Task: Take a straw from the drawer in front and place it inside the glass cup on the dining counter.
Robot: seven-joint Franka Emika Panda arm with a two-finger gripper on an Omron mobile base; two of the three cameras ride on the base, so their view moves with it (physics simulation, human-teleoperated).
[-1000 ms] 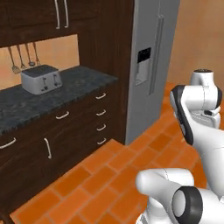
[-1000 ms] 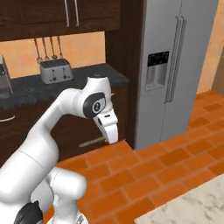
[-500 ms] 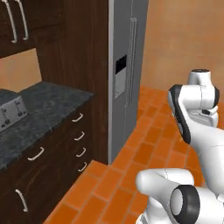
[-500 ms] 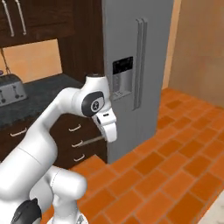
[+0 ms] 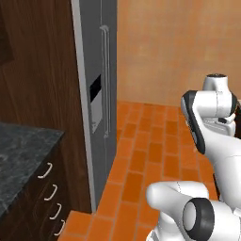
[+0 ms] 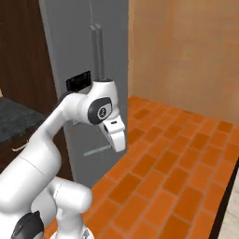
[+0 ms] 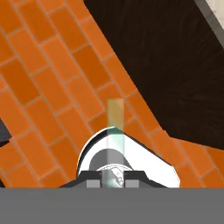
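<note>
The straw [image 6: 97, 151] is a thin pale stick poking out sideways from my gripper [image 6: 118, 144], which is shut on it in front of the fridge. In the hand view the straw [image 7: 116, 127] rises straight up from between the two dark fingertips of my gripper [image 7: 114, 183], over the brick floor. A pale stone strip [image 7: 213, 9] above a dark brown panel looks like the dining counter's edge. The glass cup and the drawer are out of view.
A tall grey fridge [image 5: 96, 108] stands at the left, beside a black speckled counter [image 5: 19, 150] with small handled drawers [image 5: 49, 188]. Orange brick floor [image 5: 146, 155] stretches ahead to an orange wall [image 6: 186, 51].
The whole picture has swung: the base has turned right, so the cabinets and toaster have slid off to the left and the fridge and wall have come in. The arm keeps its pose, still holding the straw.
</note>
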